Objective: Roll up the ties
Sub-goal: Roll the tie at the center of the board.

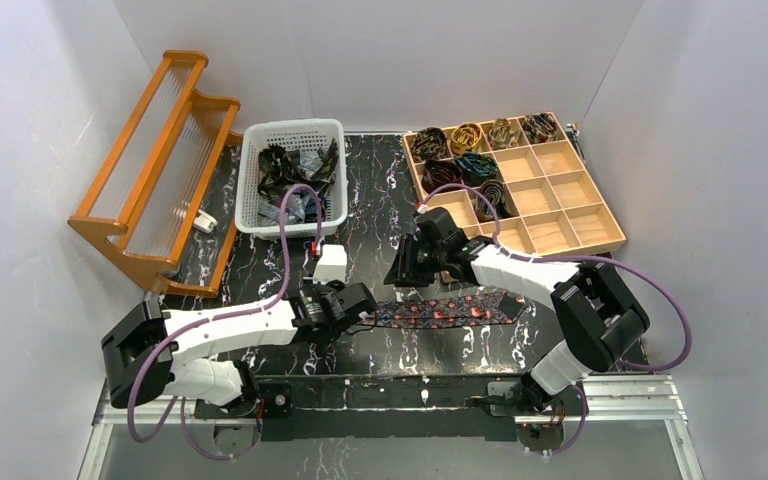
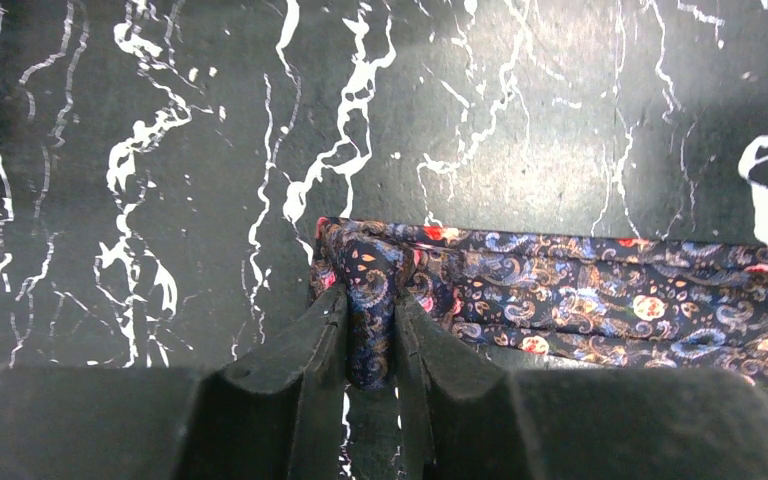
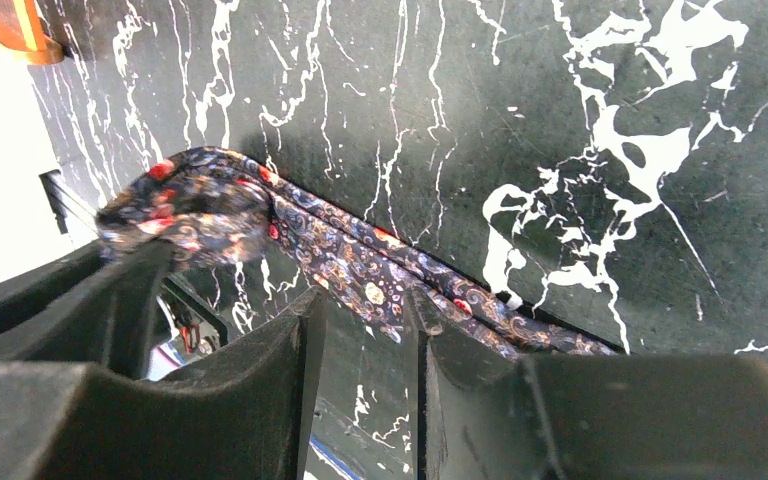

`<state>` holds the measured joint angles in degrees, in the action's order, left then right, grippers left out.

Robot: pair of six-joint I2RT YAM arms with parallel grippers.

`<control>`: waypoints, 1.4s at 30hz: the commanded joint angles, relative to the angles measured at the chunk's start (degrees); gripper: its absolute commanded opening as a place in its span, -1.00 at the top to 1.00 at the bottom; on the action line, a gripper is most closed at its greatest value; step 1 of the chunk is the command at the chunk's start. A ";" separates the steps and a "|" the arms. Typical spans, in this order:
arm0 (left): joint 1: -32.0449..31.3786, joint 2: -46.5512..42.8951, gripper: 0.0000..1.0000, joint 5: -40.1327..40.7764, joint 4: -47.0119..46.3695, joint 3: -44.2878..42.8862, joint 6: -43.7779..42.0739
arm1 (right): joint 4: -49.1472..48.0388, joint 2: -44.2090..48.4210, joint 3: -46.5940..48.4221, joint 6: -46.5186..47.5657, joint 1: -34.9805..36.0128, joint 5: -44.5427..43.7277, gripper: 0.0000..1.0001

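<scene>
Necktie: dark paisley necktie (image 1: 440,313) with red-pink dots, flat on the black marbled table (image 1: 380,195) near its front edge, between the two arms; unrolled except for a small fold at its left end
Long axis: left to right across the table, roughly parallel to the front edge; the right end looks the broader, pointing toward the right arm's side
Left arm: left gripper (image 2: 370,350) holding that folded left end raised above the table; its fingers (image 2: 310,345) pinch the fold between them; the strip runs away to its right
Right arm: right gripper (image 3: 362,300) with jaws parted and nothing between them; it hangs just on the far side of the strip, over its left half, apart from the cloth; from its wrist camera the tie crosses slantwise beyond the fingertips
Relation for the coming move: the whole free length lies rightward of the pinched end, so a roll would likely have to travel right along the axis; the left arm sits at the start, the right arm nearer the middle
Elsewhere: loose ties (image 1: 295,165) in the white basket (image 1: 292,126) at the back; coiled ties (image 1: 465,135) in the wooden compartment tray (image 1: 572,190) at back right
</scene>
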<state>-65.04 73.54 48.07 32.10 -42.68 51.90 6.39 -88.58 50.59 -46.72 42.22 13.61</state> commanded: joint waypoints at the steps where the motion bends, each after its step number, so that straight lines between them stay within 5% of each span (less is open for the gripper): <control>1: -0.53 -1.84 0.60 9.18 6.37 -3.87 3.70 | -1.09 2.15 -1.64 0.73 -0.47 1.06 0.14; 10: -0.53 -0.08 0.61 12.86 9.86 -4.12 1.69 | -5.95 -0.61 -3.48 -0.53 -0.47 8.48 0.18; 31: -3.85 15.72 0.48 12.38 6.70 -10.02 -0.34 | -0.18 3.75 -2.32 2.00 -2.67 1.42 0.13; 42: -5.28 18.03 -0.06 1.75 -4.76 -10.38 -7.28 | 2.72 6.10 -2.95 4.66 -7.53 1.52 0.04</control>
<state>-69.97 93.14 53.80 33.45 -53.04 47.70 7.49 -84.36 47.03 -44.01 35.97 15.29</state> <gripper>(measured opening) 0.491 0.471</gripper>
